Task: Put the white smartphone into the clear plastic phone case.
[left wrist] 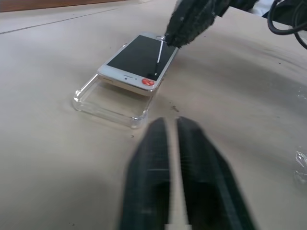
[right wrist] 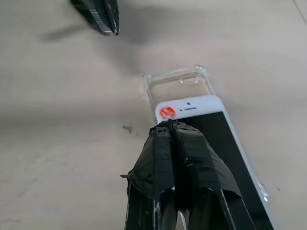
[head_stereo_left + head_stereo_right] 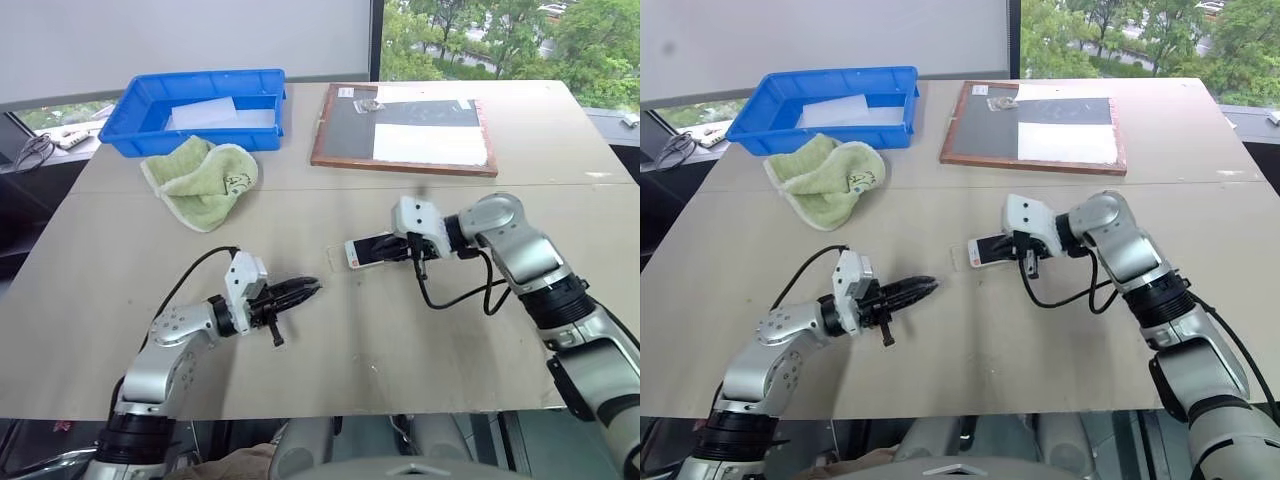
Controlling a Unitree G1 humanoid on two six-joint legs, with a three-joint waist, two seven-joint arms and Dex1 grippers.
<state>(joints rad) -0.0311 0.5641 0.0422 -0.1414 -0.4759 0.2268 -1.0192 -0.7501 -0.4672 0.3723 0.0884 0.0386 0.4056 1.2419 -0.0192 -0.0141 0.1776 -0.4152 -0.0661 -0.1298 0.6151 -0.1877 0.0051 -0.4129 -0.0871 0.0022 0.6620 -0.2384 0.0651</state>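
The white smartphone with black screen [image 1: 139, 60] lies partly in the clear plastic phone case [image 1: 108, 100] near the middle of the tan worktop [image 3: 400, 360]. Its near end rides above the shell and part of the case is uncovered, so seating it flat is what's left. The right claw [image 2: 168, 127], fingers together, moves above the phone. The left claw [image 3: 305, 290], also pinched together and empty, hovers at about eight o'clock from it. A green cloth [image 3: 200, 180], blue plastic bin [image 3: 145, 125] and framed dark board [image 3: 345, 135] sit far off toward twelve, obstructing nothing.
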